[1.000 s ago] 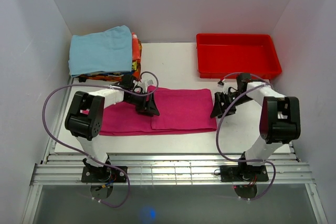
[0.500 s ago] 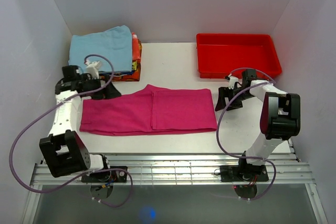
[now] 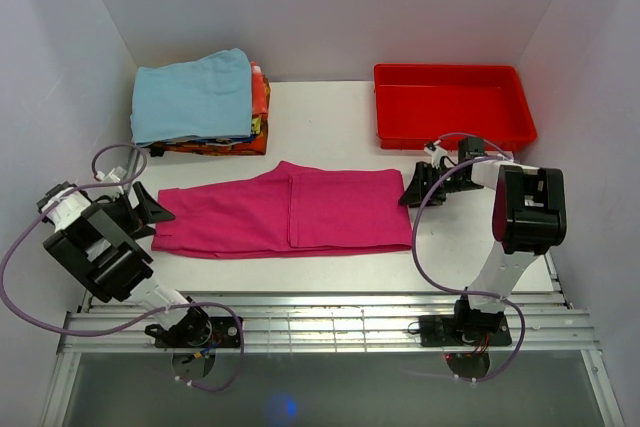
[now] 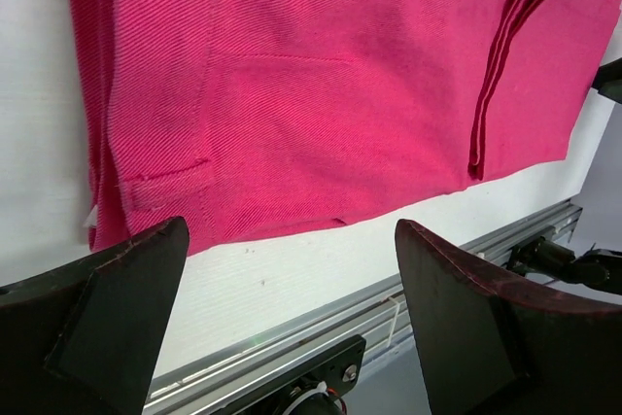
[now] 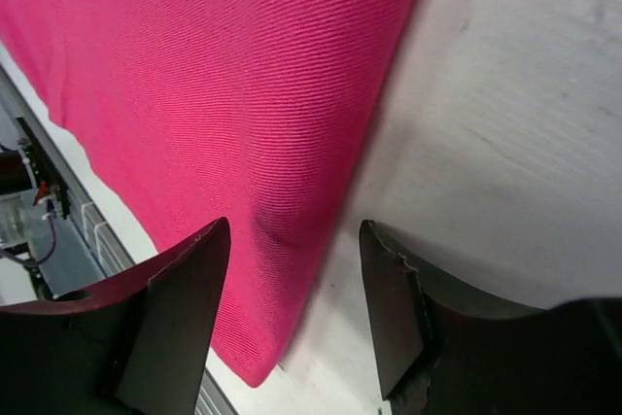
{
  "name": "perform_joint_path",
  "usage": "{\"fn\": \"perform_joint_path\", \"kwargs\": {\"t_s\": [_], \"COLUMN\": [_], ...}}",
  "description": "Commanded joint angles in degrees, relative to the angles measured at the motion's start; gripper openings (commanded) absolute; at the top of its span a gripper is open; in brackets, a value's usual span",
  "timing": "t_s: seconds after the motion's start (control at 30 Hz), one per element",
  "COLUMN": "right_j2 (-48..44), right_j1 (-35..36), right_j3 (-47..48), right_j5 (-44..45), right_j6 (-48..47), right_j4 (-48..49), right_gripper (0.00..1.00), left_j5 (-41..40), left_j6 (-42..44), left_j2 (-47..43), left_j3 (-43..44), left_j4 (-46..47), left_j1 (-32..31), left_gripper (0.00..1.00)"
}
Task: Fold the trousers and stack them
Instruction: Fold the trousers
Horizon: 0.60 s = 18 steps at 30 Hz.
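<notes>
Trousers, magenta-pink, plain: laid flat across the middle of the white tabletop, folded into a long band, with one layer doubled over so that a fold edge is seen running across the cloth near its middle. In the left wrist view a seam line and the layered fold edge are shown on the trousers. Left end effector: placed just beside the left end of the trousers, its fingers spread wide with nothing between them but cloth edge and bare tabletop below. Right end effector: placed at the right end of the trousers, its fingers parted by a moderate gap and nothing gripped; the trousers' right edge is seen passing beneath that gap, and contact with the cloth cannot be told. Light blue folded cloth: set on a stack of orange and red folded items at the far left corner, apart from the trousers. Red plastic tray: set at the far right of the tabletop.
</notes>
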Motion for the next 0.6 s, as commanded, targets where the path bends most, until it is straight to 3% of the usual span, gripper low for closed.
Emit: {"fn": "perform_joint_path", "kwargs": {"t_s": [0.0, 0.4, 0.53, 0.57], "right_j2": [3.03, 0.66, 1.36, 1.1], "right_j1": [1.79, 2.15, 2.15, 1.98], "right_j3": [-4.62, -9.1, -7.53, -7.09], "right_j5": [2.88, 4.02, 4.9, 5.07], "right_j6": [0.16, -0.54, 0.6, 0.25], "right_j4": [1.13, -2.73, -1.94, -2.46], "right_gripper": [0.63, 0.6, 0.28, 0.08], "left_j5": [3.33, 0.08, -0.71, -0.97], "left_j6": [4.68, 1.08, 0.72, 0.72], "left_j2": [1.63, 4.71, 4.8, 4.8], "left_j3": [2.43, -1.0, -1.26, -1.17], "left_j4": [-2.2, 5.89, 6.77, 6.77], "left_j1": [1.4, 1.67, 1.67, 1.75], "left_gripper": [0.98, 0.98, 0.98, 0.98]}}
